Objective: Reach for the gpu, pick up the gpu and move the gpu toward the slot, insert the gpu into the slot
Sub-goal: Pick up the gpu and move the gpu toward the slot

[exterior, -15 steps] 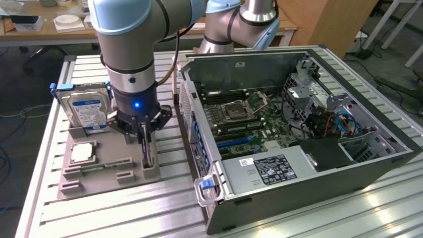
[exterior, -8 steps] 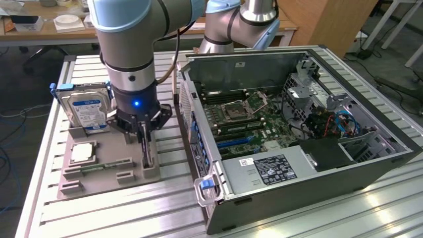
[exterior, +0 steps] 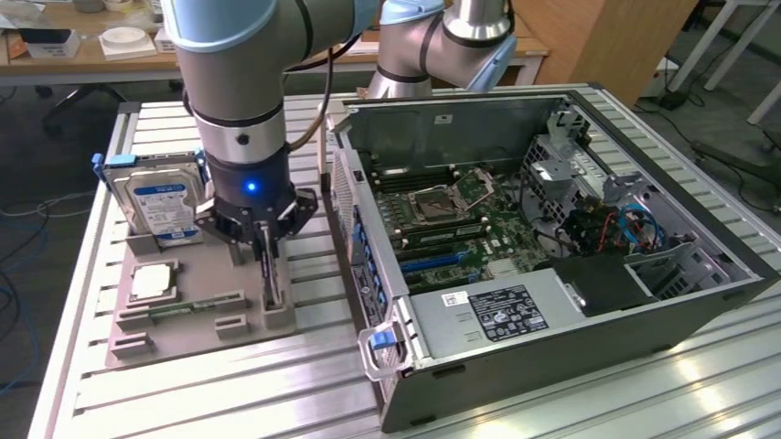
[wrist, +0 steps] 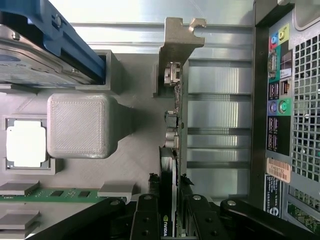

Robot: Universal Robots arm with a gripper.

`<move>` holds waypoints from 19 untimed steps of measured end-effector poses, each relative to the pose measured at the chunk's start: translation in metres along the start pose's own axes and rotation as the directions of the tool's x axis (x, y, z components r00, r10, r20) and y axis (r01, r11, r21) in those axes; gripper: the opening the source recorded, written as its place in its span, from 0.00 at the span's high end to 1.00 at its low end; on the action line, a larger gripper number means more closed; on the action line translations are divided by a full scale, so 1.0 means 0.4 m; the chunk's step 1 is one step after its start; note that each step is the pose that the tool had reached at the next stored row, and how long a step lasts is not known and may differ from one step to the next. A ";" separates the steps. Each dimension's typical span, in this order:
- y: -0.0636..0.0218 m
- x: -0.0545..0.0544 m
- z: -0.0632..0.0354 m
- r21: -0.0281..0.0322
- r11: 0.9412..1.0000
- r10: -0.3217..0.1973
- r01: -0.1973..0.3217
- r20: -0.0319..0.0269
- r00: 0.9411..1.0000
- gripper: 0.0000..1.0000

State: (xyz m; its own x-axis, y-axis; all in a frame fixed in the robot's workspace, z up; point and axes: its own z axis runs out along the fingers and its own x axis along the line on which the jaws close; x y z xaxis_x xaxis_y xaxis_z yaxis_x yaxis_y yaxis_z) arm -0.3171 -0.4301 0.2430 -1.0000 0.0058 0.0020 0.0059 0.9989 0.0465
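Observation:
The gpu (wrist: pixel 175 125) stands on its long edge in the grey holder tray (exterior: pixel 183 343), a thin dark card with its silvery bracket (wrist: pixel 177 45) at one end. My gripper (wrist: pixel 170 187) comes down over it from above, one black finger (wrist: pixel 147 210) close against each face, shut on the card. From outside, the gripper (exterior: pixel 266 245) hangs straight down at the tray's edge nearest the computer, and the gpu (exterior: pixel 276 274) still rests in its stand. The slot (exterior: pixel 454 273) is a black strip on the motherboard inside the open case, beside a blue strip (exterior: pixel 430 263).
The open computer case (exterior: pixel 683 302) lies at the exterior view's right, its rear port panel (wrist: pixel 285 100) close beside the gpu. On the tray are a hard drive (exterior: pixel 165 206) with a blue label, a processor chip (exterior: pixel 153 282) and a green memory stick (exterior: pixel 183 306). A grey block (wrist: pixel 77 125) stands near the card.

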 end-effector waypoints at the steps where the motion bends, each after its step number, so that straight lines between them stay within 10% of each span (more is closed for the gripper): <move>1: 0.000 0.000 -0.002 0.000 1.000 0.000 0.000 0.000 1.000 0.74; 19: 0.002 0.000 -0.042 0.000 1.000 0.000 0.000 0.000 1.000 0.74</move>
State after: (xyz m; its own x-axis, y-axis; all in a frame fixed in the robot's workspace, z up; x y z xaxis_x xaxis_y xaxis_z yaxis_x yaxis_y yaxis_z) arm -0.3171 -0.4301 0.2600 -1.0000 0.0057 0.0020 0.0058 0.9989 0.0465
